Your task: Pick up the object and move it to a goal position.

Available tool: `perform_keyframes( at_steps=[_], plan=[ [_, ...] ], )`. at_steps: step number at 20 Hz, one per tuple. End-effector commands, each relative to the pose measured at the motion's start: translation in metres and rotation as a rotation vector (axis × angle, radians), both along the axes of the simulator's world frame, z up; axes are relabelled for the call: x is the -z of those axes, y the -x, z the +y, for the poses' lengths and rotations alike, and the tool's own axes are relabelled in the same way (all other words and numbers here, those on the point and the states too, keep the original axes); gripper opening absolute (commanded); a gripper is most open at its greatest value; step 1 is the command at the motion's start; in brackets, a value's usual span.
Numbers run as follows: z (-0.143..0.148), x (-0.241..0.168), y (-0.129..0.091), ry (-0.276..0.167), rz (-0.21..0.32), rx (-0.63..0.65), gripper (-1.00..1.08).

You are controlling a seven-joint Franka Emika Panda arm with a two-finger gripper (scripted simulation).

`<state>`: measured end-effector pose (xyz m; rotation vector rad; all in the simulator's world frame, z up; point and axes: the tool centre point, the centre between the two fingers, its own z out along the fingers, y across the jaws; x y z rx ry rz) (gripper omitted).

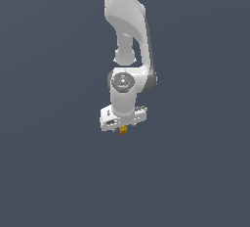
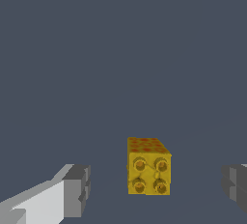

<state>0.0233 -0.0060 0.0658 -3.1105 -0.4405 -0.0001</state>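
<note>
One arm (image 1: 128,40) in exterior view, gripper (image 1: 122,124) pointing down, orange-yellow object (image 1: 123,130) just under it. Wrist view: fingers (image 2: 77,189) spread wide, object (image 2: 147,166) between them, touching neither, nearer the left pad.

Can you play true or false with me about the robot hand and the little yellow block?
1. The block is yellow-orange with round bumps. True.
2. The gripper is squeezing the block. False: its fingers stand apart, with gaps on both sides of the block.
3. The block sits between the two fingers. True.
4. The robot arm is red. False: it is white.
5. Three blocks are there. False: only one shows.
</note>
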Motion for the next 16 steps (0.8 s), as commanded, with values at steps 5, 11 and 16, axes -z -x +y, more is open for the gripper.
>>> perform_keyframes(
  at_steps=[5,11,16],
  plan=[
    [0.0,0.031,0.001,0.0,0.001,-0.003,1.0],
    [0.0,0.044,0.0,0.0,0.0,-0.004,1.0],
    [0.0,0.044,0.0,0.0,0.0,-0.004,-1.0]
  ],
)
